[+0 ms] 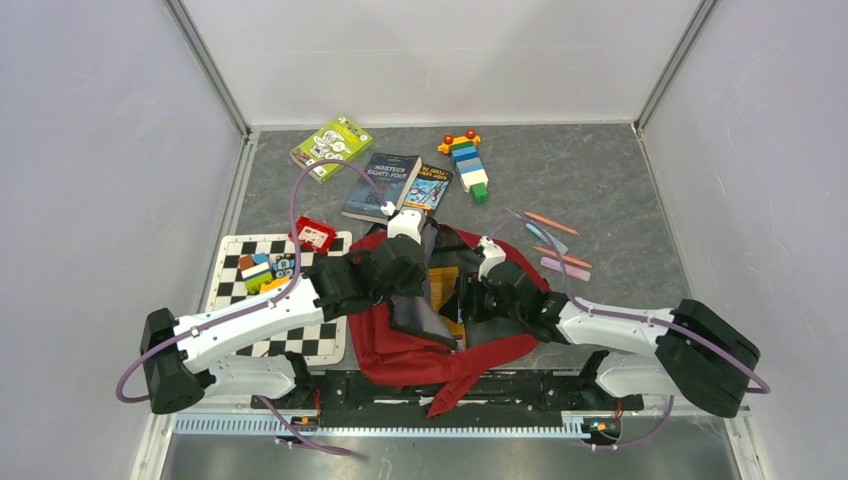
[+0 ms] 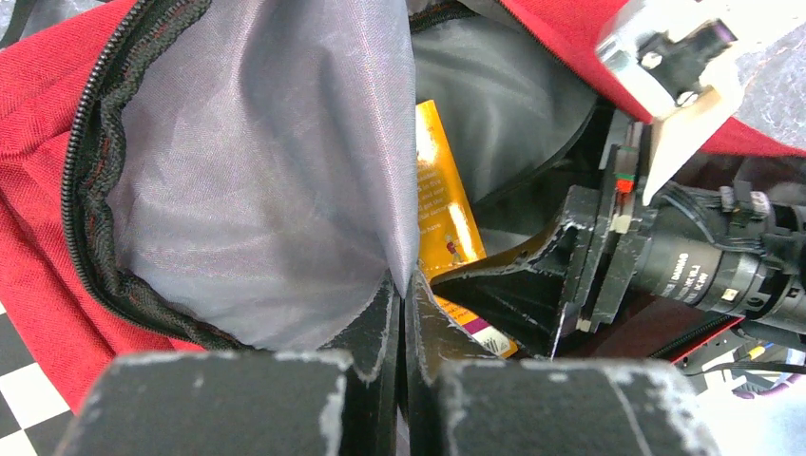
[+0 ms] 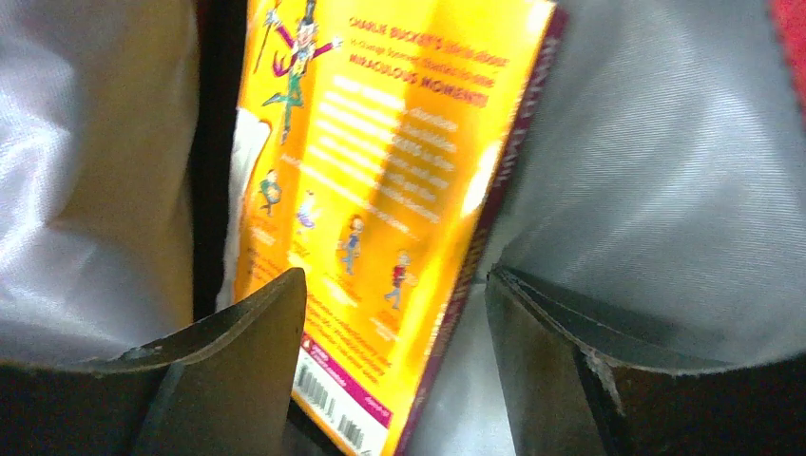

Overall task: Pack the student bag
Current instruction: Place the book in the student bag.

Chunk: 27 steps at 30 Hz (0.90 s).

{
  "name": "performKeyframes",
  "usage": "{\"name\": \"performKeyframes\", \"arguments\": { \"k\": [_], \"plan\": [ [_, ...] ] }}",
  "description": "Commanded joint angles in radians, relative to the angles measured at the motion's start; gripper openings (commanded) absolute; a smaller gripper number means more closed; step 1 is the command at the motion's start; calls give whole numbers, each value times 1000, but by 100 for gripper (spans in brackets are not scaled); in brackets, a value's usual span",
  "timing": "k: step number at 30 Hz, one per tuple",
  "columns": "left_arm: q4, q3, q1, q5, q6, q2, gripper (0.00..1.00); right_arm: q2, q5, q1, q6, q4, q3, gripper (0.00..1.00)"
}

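Grey table (image 1: 620,180): book (image 3: 380,190) in student bag (image 1: 400,350) (right claw (image 3: 394,280) parted).

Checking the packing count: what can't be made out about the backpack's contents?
Top view: left arm and right arm cover most of the open dark-red fabric backpack; only a sliver of the yellow paperback book shows.
Left wrist view: the right tool hides some of the book's lower part.
Right wrist view: its small print is blurred, its bottom corner cut by the edge.

Yellow book (image 3: 380,190) back cover – "MIRACULOUS MOMENT!"; dark book (image 1: 382,185) on the table – "NINETEEN EIGHTY-FOUR".
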Motion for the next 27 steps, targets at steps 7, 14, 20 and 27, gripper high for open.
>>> {"name": "performKeyframes", "arguments": {
  "k": [7,14,20,27],
  "plan": [
    [40,49,4,24,12,-5,2,-44,144,4,-94,-100,9,57],
    [40,44,4,37,10,0,2,100,-4,19,-88,35,75,39],
    [45,44,5,43,24,6,2,186,-35,65,-92,72,162,29],
    [31,35,12,37,28,5,2,122,38,68,-122,20,135,32]
  ]
}}
